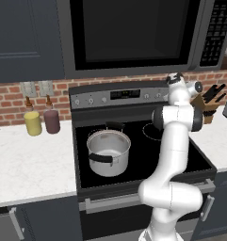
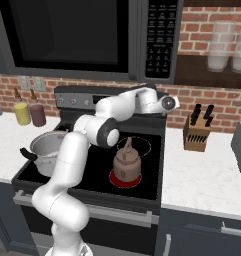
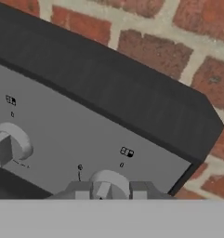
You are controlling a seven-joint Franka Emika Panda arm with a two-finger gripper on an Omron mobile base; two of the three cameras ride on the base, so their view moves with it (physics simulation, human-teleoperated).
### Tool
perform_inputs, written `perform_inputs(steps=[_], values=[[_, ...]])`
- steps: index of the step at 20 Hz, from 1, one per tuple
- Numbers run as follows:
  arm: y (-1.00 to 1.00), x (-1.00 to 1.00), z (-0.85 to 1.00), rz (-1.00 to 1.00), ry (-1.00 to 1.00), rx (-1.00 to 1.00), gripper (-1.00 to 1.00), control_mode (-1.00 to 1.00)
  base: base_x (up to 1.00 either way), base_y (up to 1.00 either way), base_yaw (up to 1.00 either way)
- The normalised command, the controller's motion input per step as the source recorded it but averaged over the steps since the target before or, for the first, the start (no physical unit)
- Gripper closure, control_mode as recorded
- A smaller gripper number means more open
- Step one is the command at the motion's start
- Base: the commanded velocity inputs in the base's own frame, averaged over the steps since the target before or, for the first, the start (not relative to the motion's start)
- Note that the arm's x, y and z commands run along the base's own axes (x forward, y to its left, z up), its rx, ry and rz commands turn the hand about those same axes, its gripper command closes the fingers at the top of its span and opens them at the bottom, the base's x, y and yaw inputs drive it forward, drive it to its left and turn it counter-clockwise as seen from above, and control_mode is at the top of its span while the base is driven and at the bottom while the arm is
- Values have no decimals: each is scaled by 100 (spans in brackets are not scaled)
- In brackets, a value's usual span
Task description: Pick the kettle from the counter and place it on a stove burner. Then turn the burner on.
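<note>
The brown kettle [image 2: 127, 162] stands upright on the front right stove burner [image 2: 126, 184], whose ring glows red under it. My gripper [image 2: 175, 103] is up at the right end of the stove's grey control panel [image 3: 76, 139], well behind and above the kettle. In the hand view my gripper [image 3: 108, 191] has its two fingertips [image 3: 79, 190] pressed against either side of a round grey knob [image 3: 104, 182]. From the left base view the gripper [image 1: 174, 78] sits at the panel's right end. White counter [image 2: 202, 175] lies on both sides of the stove.
A silver pot [image 1: 108, 151] with black handles occupies the front left burner. A knife block [image 2: 196, 132] and a toaster [image 2: 240, 145] stand on the right counter, yellow and maroon canisters [image 1: 33, 123] on the left. A second knob [image 3: 9, 144] sits further along. The microwave [image 1: 133, 33] hangs overhead.
</note>
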Motion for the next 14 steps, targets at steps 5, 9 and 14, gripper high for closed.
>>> perform_inputs(steps=[5, 9, 14], values=[[5, 0, 0, 28, -14, -23, 100, -100, 0, 0, 0], [5, 0, 0, 28, -11, -21, 100, -100, 0, 0, 0], [3, 0, 0, 5, 0, -3, 100, -100, 0, 0, 0]])
